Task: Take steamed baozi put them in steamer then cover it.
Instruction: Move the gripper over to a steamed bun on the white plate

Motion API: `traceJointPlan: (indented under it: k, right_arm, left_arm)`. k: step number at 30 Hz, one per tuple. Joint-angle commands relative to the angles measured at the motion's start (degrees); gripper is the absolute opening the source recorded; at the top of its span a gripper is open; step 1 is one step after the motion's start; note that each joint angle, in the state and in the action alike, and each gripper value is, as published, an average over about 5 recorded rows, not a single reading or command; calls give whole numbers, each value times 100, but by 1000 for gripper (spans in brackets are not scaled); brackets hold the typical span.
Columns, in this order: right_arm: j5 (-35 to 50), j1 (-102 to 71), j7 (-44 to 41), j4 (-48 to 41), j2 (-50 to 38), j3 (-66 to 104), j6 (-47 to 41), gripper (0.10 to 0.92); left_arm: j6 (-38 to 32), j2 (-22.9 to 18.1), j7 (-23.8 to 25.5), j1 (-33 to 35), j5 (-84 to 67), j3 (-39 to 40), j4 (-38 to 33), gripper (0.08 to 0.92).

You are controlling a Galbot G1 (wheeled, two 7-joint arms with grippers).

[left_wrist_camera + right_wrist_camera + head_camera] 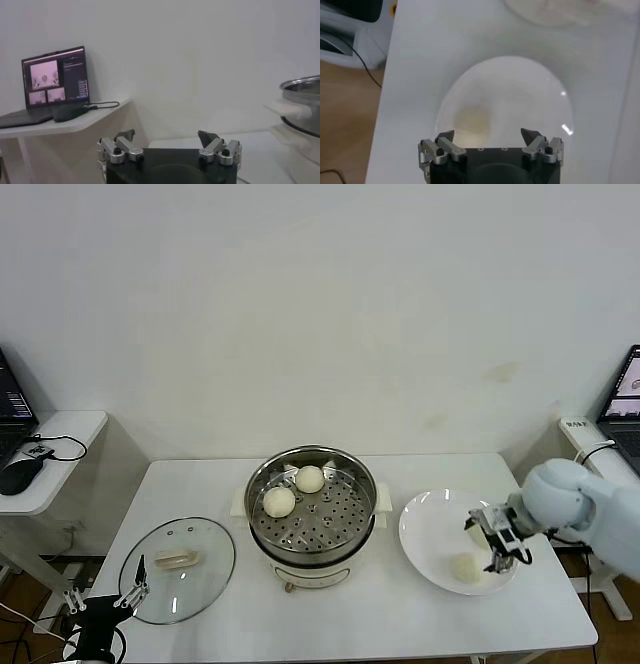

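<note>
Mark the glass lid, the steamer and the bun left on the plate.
glass lid point(178, 568), head view, on the glass beside its cream handle.
steamer point(255, 484), head view, on the shiny steel rim.
bun on the plate point(464, 568), head view, on its rounded top.

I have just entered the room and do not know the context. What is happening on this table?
A robot is moving baozi from a plate into a steamer. Two baozi already lie on the perforated tray inside. The right gripper is over the plate, open, beside two more buns. The glass lid lies on the table to the steamer's left, so the steamer is not yet covered. The left gripper waits, open, at the lid's near edge.
</note>
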Motion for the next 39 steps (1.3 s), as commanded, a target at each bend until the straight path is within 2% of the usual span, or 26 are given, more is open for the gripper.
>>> traceJointPlan:
  k: [1,15,39]
  right_arm:
    - [-381,-1305,105,-321,37,914,105,823]
    - [-483,-1384,242,-888,552,954,25,815]
    - [-276,-1173,116,-937,669,1092,-128,537]
  left_arm:
    - [-1,-8,-1,4,4,2,-1,823]
    - [-7,-8,-9,-7,-9,-41,53,823]
    - [-32,1,-14,-20,-26,-18,35,823]
